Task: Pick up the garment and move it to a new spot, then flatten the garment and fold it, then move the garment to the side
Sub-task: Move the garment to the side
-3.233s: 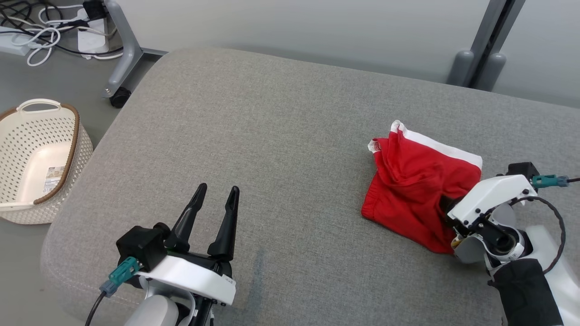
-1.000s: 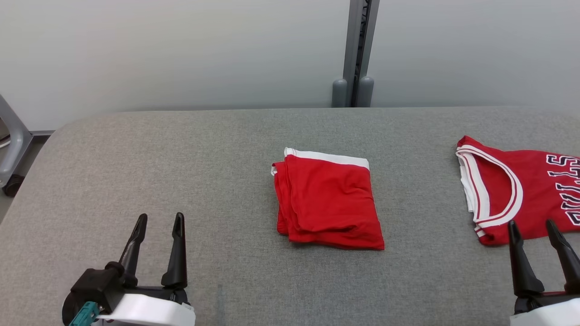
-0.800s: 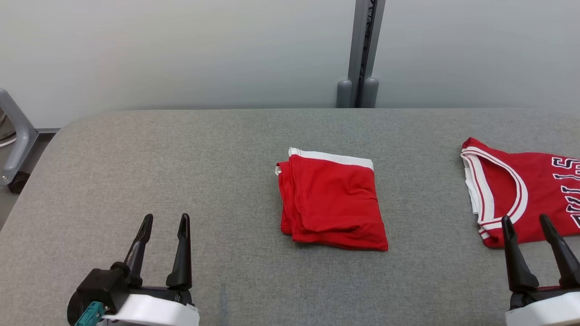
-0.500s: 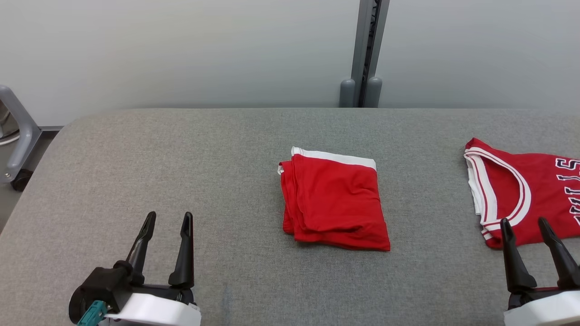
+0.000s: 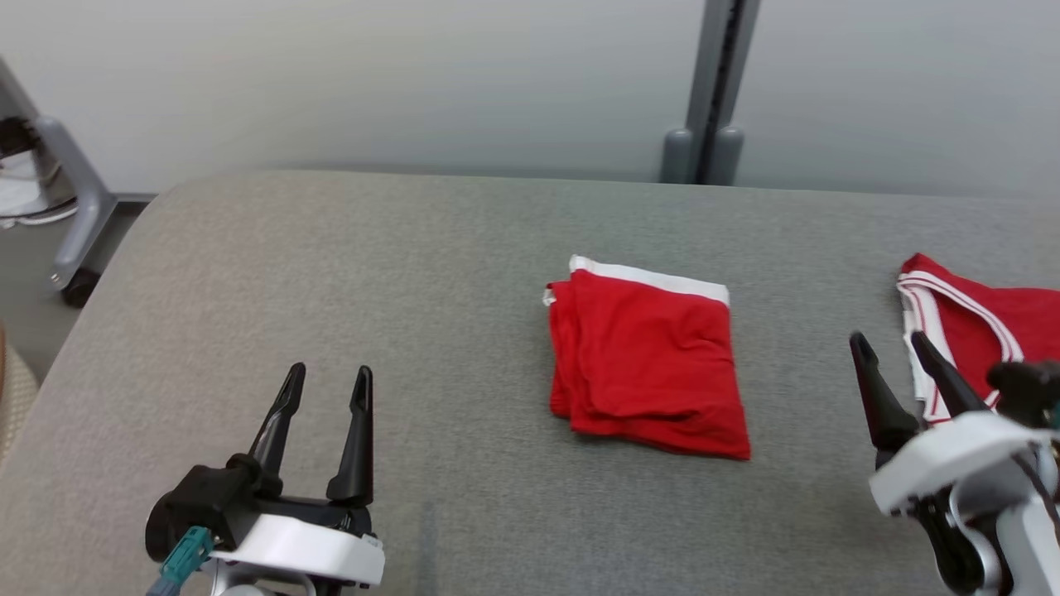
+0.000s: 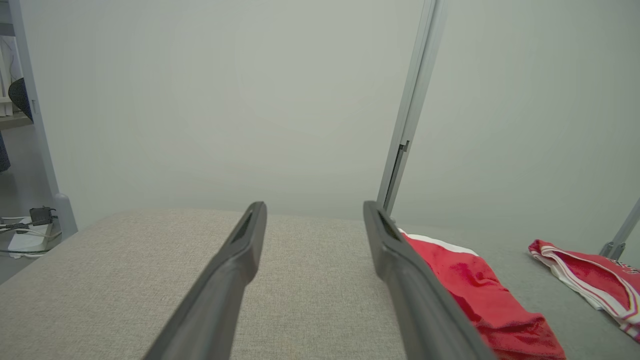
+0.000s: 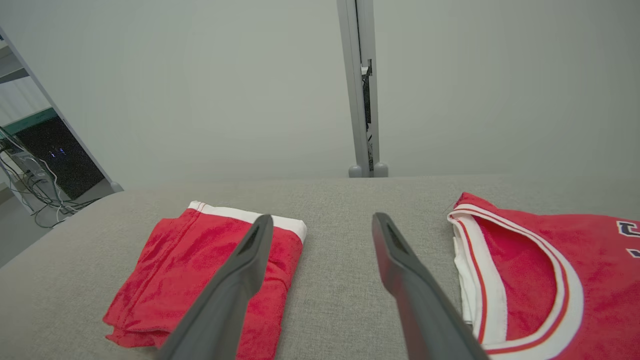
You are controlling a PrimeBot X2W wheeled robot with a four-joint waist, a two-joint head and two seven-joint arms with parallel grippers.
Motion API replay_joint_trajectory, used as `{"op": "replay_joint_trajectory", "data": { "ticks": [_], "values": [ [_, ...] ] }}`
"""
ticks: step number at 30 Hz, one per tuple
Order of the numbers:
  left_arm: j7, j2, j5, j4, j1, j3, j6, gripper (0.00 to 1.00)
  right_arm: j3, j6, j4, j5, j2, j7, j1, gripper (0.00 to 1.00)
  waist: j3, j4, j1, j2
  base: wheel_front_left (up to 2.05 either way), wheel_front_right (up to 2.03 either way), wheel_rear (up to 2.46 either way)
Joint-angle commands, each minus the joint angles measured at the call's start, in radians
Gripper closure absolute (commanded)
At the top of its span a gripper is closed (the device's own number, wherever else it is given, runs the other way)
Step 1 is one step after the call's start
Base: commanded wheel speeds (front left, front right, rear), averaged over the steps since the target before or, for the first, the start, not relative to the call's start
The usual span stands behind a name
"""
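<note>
A red garment (image 5: 650, 356) with a white band lies folded on the grey padded table (image 5: 331, 273), a little right of the middle. It also shows in the wrist views (image 6: 480, 295) (image 7: 165, 265). My left gripper (image 5: 330, 372) (image 6: 315, 210) hovers open at the near left, well apart from it, with nothing between its fingers. My right gripper (image 5: 888, 339) (image 7: 320, 220) stands open and empty at the near right, between the folded garment and a red jersey (image 5: 1002, 323) (image 7: 525, 280) with white trim that lies spread at the right edge.
A grey post (image 5: 712, 83) rises behind the table's far edge against a pale wall. A grey frame leg on a caster (image 5: 74, 215) stands on the floor at the far left. A pale basket's rim (image 5: 8, 389) shows at the left edge.
The camera has swung right, so everything sits further left. My right gripper has left the garment, which now lies folded and flat. In the last second that gripper has risen and tilted left.
</note>
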Motion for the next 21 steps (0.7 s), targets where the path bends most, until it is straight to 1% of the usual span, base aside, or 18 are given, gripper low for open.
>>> {"op": "replay_joint_trajectory", "data": {
  "ticks": [1, 5, 10, 12, 16, 21],
  "values": [
    [-0.002, -0.001, 0.006, 0.001, -0.022, -0.001, -0.005, 0.0, 0.012, 0.001, 0.026, 0.023, -0.006, 0.022, -0.05, 0.0, 0.023, 0.036, 0.0, 0.0, 0.0, 0.0, 0.0],
    [-0.002, -0.007, 0.008, 0.009, -0.052, 0.008, -0.015, 0.0, 0.039, 0.001, 0.138, 0.068, -0.015, 0.104, -0.164, 0.0, 0.05, 0.094, 0.0, 0.0, 0.0, 0.0, 0.0],
    [-0.002, -0.013, 0.019, 0.015, -0.077, 0.007, -0.027, 0.0, 0.052, 0.001, 0.304, 0.108, -0.03, 0.251, -0.276, 0.0, 0.077, 0.166, 0.0, 0.0, 0.0, 0.0, 0.0],
    [-0.002, -0.017, 0.018, 0.022, -0.085, 0.002, -0.034, 0.0, 0.043, 0.001, 0.372, 0.104, -0.037, 0.313, -0.308, 0.0, 0.085, 0.192, 0.0, 0.0, 0.0, 0.0, 0.0],
    [-0.002, -0.021, 0.02, 0.035, -0.098, -0.001, -0.043, 0.0, 0.017, 0.001, 0.475, 0.121, -0.034, 0.398, -0.347, 0.0, 0.09, 0.236, 0.0, 0.0, 0.0, 0.0, 0.0],
    [-0.002, -0.026, 0.025, 0.05, -0.099, -0.002, -0.051, 0.0, -0.032, 0.001, 0.585, 0.183, -0.012, 0.485, -0.344, 0.0, 0.078, 0.268, 0.0, 0.0, 0.0, 0.0, 0.0]
  ]
}}
